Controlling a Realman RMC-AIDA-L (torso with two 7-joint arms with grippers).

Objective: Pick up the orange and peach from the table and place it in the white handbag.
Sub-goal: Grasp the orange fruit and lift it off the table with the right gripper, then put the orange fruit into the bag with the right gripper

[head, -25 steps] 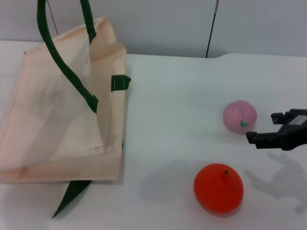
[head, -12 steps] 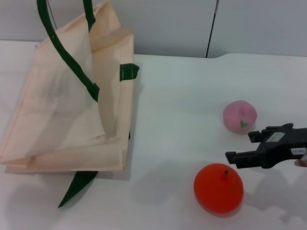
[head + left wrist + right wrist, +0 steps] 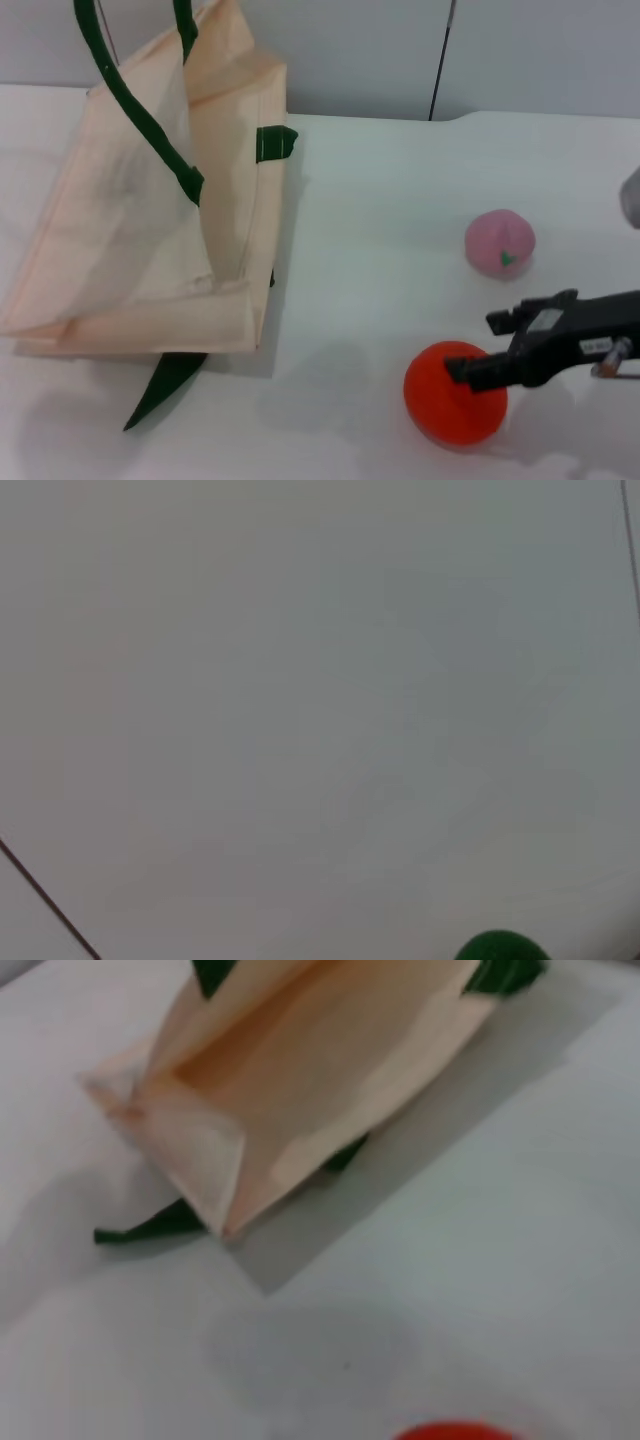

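Note:
The orange (image 3: 450,400) lies on the white table at the front right, and only its top edge shows in the right wrist view (image 3: 455,1430). My right gripper (image 3: 472,347) hangs open directly over it, one finger across its top near the stem. The peach (image 3: 500,243) sits apart, farther back on the right. At the left stands the white handbag (image 3: 140,230), its mouth propped open toward the fruit (image 3: 300,1080). Its green strap handles (image 3: 140,120) rise past the top of the head view. The left gripper does not show.
A loose green strap (image 3: 165,385) trails on the table in front of the bag. A dark vertical seam (image 3: 440,60) runs down the grey wall behind. Bare white tabletop (image 3: 370,250) lies between the bag and the fruit.
My right gripper has moved left and toward the front, from beside the peach to over the orange. The handbag has shifted slightly right and stands more upright.

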